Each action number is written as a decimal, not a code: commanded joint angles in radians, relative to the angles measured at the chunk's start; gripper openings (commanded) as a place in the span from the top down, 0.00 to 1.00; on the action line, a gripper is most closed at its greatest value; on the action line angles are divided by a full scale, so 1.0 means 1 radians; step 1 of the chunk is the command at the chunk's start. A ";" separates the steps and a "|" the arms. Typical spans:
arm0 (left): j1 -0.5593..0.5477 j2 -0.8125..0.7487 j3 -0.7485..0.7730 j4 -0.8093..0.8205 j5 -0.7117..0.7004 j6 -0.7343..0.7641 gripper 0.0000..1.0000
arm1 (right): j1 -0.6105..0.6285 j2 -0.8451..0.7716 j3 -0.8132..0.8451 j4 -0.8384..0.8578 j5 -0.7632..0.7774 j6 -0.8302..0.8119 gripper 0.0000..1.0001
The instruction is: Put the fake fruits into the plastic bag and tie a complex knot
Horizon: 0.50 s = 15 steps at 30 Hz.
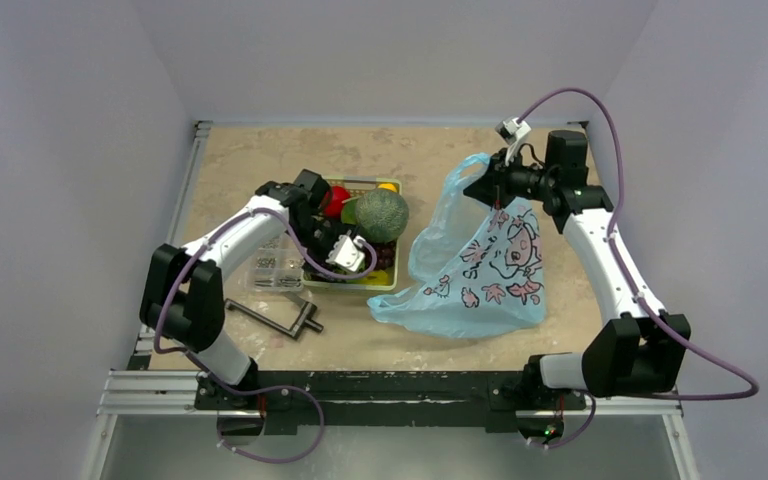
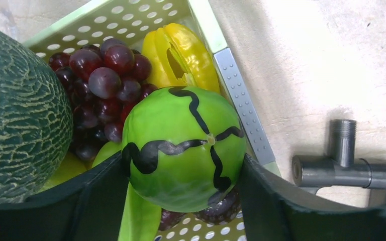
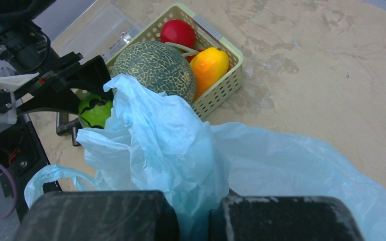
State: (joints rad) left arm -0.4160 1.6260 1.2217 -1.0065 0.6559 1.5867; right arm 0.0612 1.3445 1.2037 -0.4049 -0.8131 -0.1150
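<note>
Plastic green fruit (image 2: 182, 143), hard and likely slippery, is clasped across its middle by the left gripper (image 2: 180, 168); the flimsy bag (image 1: 485, 270) is pinched at its rim by the right gripper (image 3: 193, 213).

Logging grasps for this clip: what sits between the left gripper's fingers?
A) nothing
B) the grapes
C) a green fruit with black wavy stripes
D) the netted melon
C: in the left wrist view, the left gripper has a finger against each side of the striped green fruit.
</note>
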 commanded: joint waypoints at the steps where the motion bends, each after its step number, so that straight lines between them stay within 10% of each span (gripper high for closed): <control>1: 0.006 -0.088 -0.021 0.037 0.052 -0.013 0.44 | 0.001 -0.067 0.030 -0.001 -0.051 0.005 1.00; 9: 0.037 -0.361 0.050 -0.159 0.333 -0.205 0.58 | 0.001 -0.141 0.019 0.066 -0.098 0.203 1.00; 15: -0.187 -0.484 0.105 0.271 0.259 -0.830 0.60 | 0.001 -0.165 -0.025 0.185 -0.129 0.397 1.00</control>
State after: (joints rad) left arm -0.4519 1.2064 1.3045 -1.0298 0.9001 1.1851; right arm 0.0612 1.1969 1.1938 -0.3290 -0.8928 0.1123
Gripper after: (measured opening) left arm 0.690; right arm 0.004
